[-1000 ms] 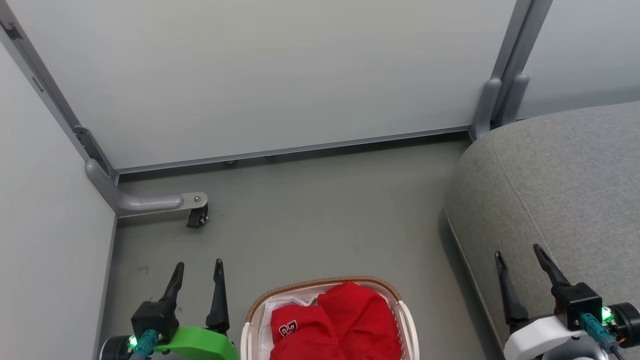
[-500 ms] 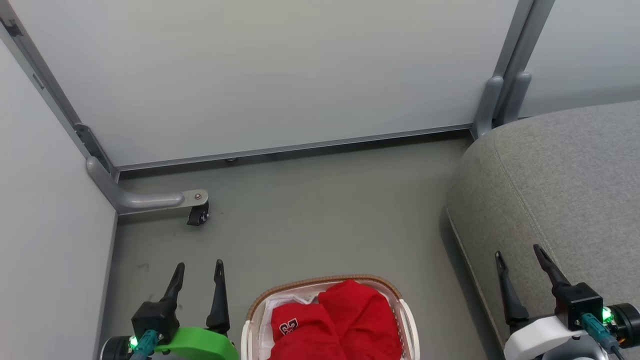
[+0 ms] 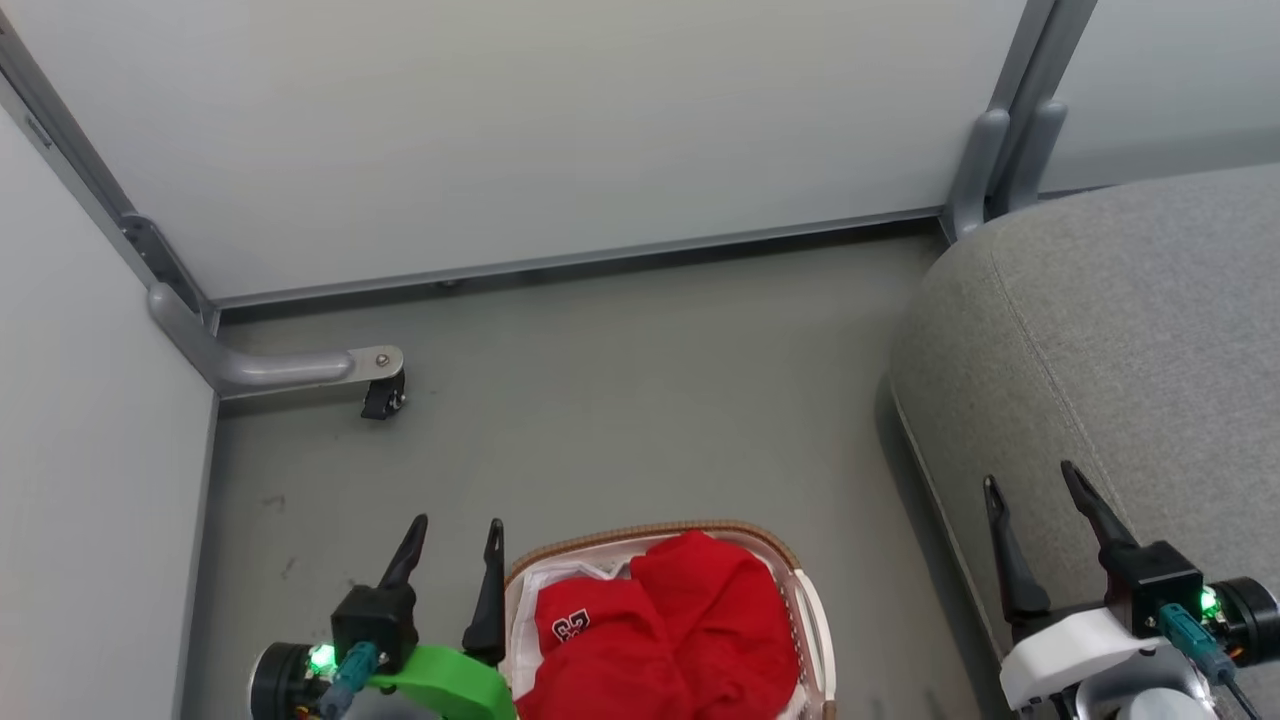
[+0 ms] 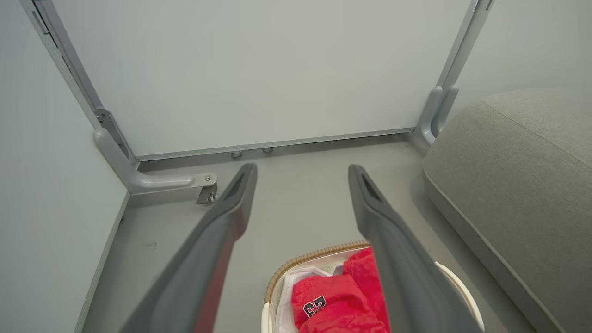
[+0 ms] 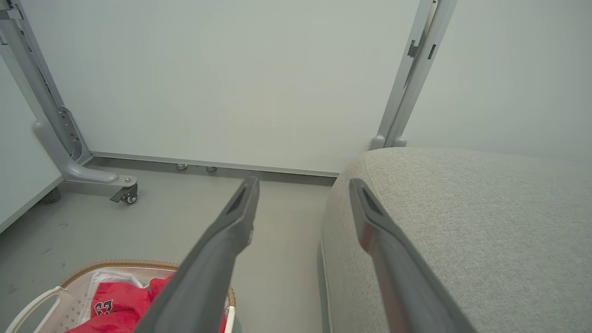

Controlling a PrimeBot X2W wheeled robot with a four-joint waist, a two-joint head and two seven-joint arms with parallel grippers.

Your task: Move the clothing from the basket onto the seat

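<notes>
The red clothing (image 3: pixel 670 630) is in the basket (image 3: pixel 650 529), down on the floor (image 3: pixel 640 400), right in front of me at the bottom of the head view. My L gripper (image 3: pixel 456 524) is just beside the basket's left rim, its 2 fingers spread wide w/ nothing btw them. The tips point fwd at the wall (image 3: pixel 560 130), past the pile. So the clothing lies to the right of it, a bit back toward me and lower. My R gripper (image 3: pixel 1029 476) is spread wide too and empty. It hangs over the front edge of the seat (image 3: pixel 1120 330), well apart from the basket. So the L arm is nearer, and I think it's the one to go in: swing right, tip down into the pile.

The basket is oval. Its long way seems to run side to side in front of me, but the near end is cut off, so I can't be sure.

Stuff: the clothing is soft and floppy w/ big folds, and one piece shows a white-and-black number print on its left side. A thin white sheet (image 3: pixel 565 580) peeks out at the far left. The basket is hard white plastic w/ small holes and a brown woven rim. The seat is big, grey, rough cloth w/ round edges and a stitched seam. The floor is flat, smooth, grey.
</notes>
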